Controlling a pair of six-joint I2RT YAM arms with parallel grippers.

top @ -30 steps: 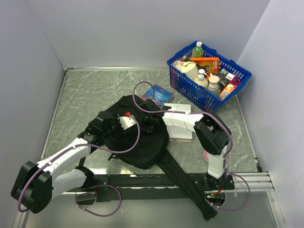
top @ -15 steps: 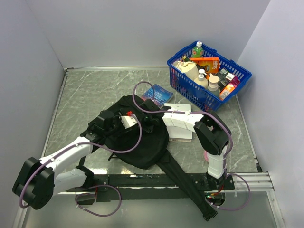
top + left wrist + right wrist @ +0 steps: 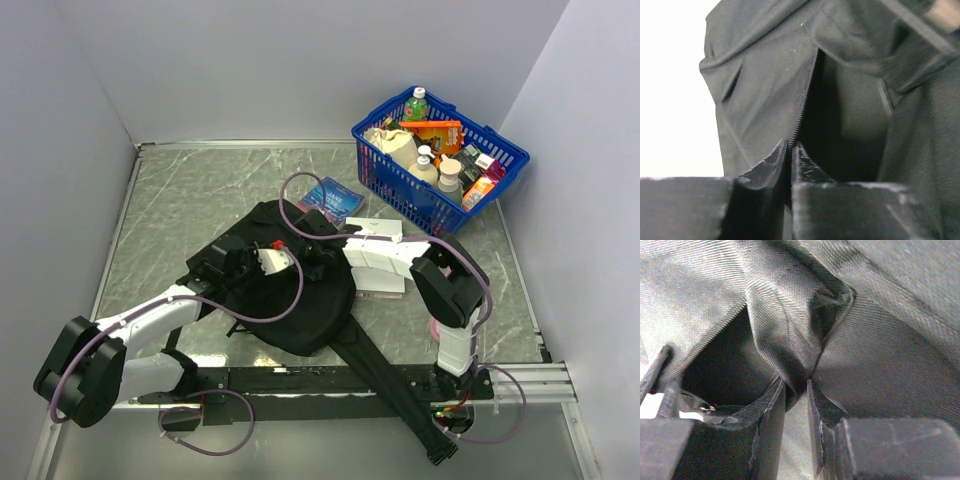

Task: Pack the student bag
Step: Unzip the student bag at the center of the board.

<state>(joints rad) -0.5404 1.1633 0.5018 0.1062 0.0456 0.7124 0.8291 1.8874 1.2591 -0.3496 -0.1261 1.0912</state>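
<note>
The student bag (image 3: 295, 300), black and soft, lies mid-table with its straps trailing toward the near edge. My left gripper (image 3: 263, 262) is at its left upper side. In the left wrist view, the left gripper (image 3: 790, 148) is shut on the bag's zipper edge (image 3: 802, 110), beside the dark opening (image 3: 850, 130). My right gripper (image 3: 316, 262) is at the bag's top right. In the right wrist view, the right gripper (image 3: 796, 384) is shut on a fold of bag fabric (image 3: 782, 330), next to a dark gap (image 3: 720, 360).
A blue mesh basket (image 3: 498, 145) with bottles and packets stands at the back right. A blue book (image 3: 330, 197) lies behind the bag. A white book (image 3: 382, 278) lies under the right arm. Walls close in on three sides.
The left gripper closed onto the bag's zipper edge, and the left arm shifted slightly right and nearer. The right gripper has kept its hold and place.
</note>
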